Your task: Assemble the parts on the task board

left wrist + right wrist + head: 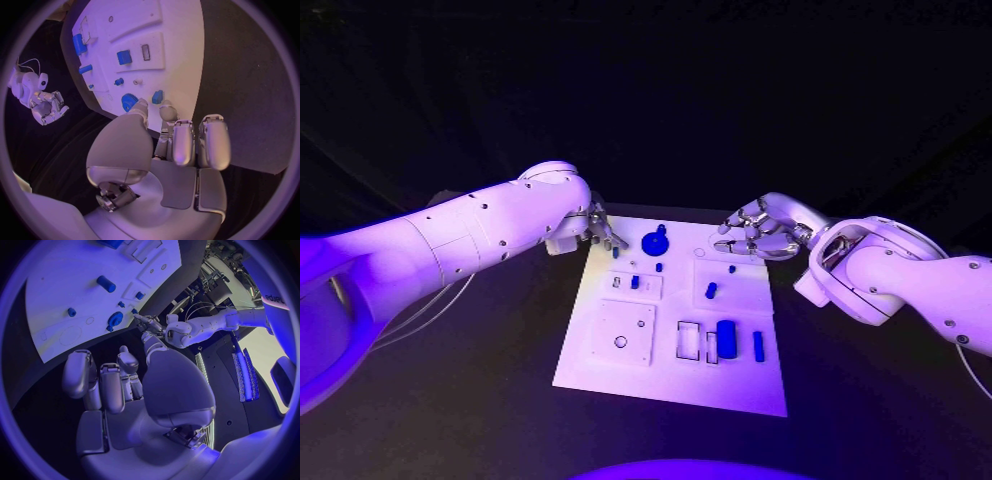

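Observation:
The white task board (pixel 661 375) lies mid-table with several blue parts on it. A round blue part (pixel 655 241) sits near the far edge, and a long blue block (pixel 726 335) stands towards the near right. My left hand (pixel 596 235) hovers over the board's far left corner. Its thumb and one finger (pixel 165 111) reach to a small blue part (pixel 157 96), also seen as the small blue part (pixel 616 252); contact is unclear. My right hand (pixel 762 230) hangs by the far right corner, fingers (pixel 112 385) curled in with nothing in them.
The board has a round hole (pixel 620 341) in a raised square at the near left and rectangular slots (pixel 688 338) beside the long block. Bare black table (pixel 473 400) lies on both sides of the board.

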